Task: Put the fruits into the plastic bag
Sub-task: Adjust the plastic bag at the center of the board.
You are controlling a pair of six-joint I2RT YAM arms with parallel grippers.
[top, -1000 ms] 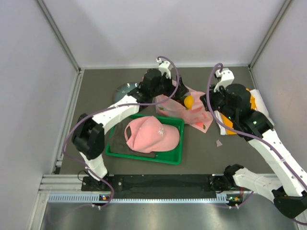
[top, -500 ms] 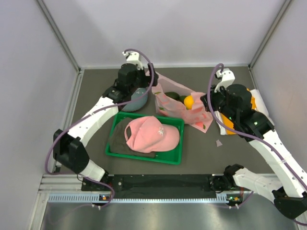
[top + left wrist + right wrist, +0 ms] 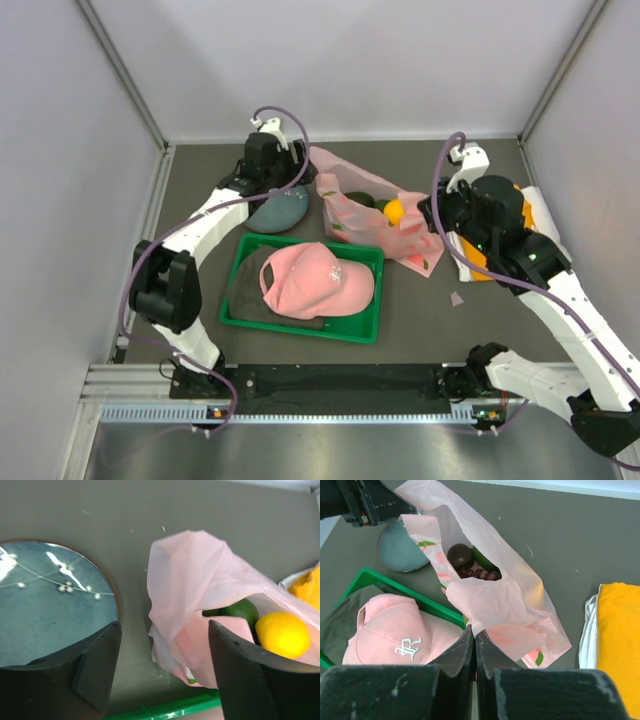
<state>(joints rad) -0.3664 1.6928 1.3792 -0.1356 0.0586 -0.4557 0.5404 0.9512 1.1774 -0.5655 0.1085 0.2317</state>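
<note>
The fruits (image 3: 459, 555) lie inside the bag (image 3: 485, 595), the plate (image 3: 50, 605) bare (task seemingly all but done); the left gripper (image 3: 164, 630) gapes empty, and the right gripper (image 3: 473, 632) pinches the bag's edge.

Left claw (image 3: 164, 660) spread wide, right claw (image 3: 474, 647) fully closed, arms outstretched

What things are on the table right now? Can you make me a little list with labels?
bag: pink plastic bag, mouth open, between the blue plate and the orange cloth
fruit in bag: yellow citrus, green avocado, dark brown round fruit, dark red grapes
fruit outside bag: none seen
left hand: open, empty, over the gap between plate and bag
right hand: shut, seems to pinch the bag's edge
tray: green tray with a pink cap in it
</note>
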